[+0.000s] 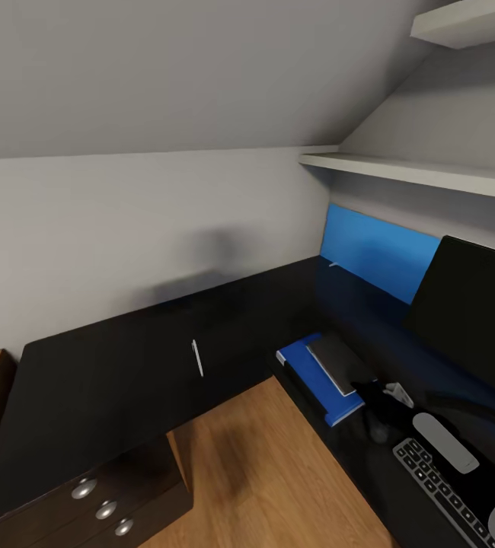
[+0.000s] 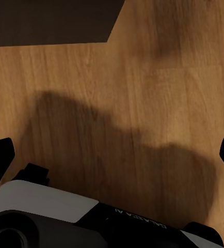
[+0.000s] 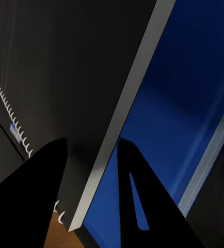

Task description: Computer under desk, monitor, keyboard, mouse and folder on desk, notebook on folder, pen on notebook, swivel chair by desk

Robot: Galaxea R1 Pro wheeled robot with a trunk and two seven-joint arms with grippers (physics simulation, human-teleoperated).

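Jaws of right gripper straddle notebook edge.

This is a home workspace tucked under the roof of an attic bedroom: a sloped ceiling comes down to a low grey-white wall, with white wall shelves fitted under the slope and a light wood floor. A long glossy black desk runs round the corner, carrying a wide black monitor, a keyboard, a blue folder with a grey notebook on it, and a pen. Dark drawers with round silver knobs sit beneath the desk
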